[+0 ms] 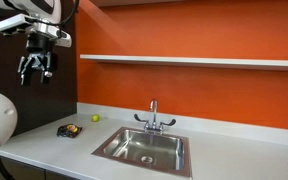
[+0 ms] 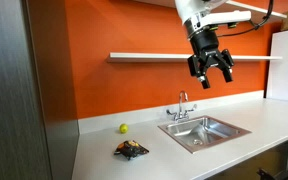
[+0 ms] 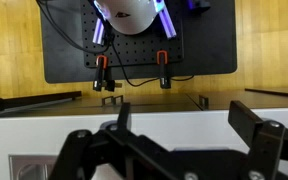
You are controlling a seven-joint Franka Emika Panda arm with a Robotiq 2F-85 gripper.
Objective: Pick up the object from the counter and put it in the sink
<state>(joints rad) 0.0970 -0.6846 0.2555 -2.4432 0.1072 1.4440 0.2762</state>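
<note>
Zero contact so far: gripper (image 2: 213,76) hangs high above the counter (image 2: 99,165), jaws spread wide with nothing between them. Object (image 2: 131,150) lies on the counter well apart from the gripper, near a small yellow-green ball (image 2: 123,127) and off to one side of the sink (image 2: 206,132). Step reads as approach, pick not begun. Next move calls for crossing over the object, descending low, straddling it, then closing.
</note>
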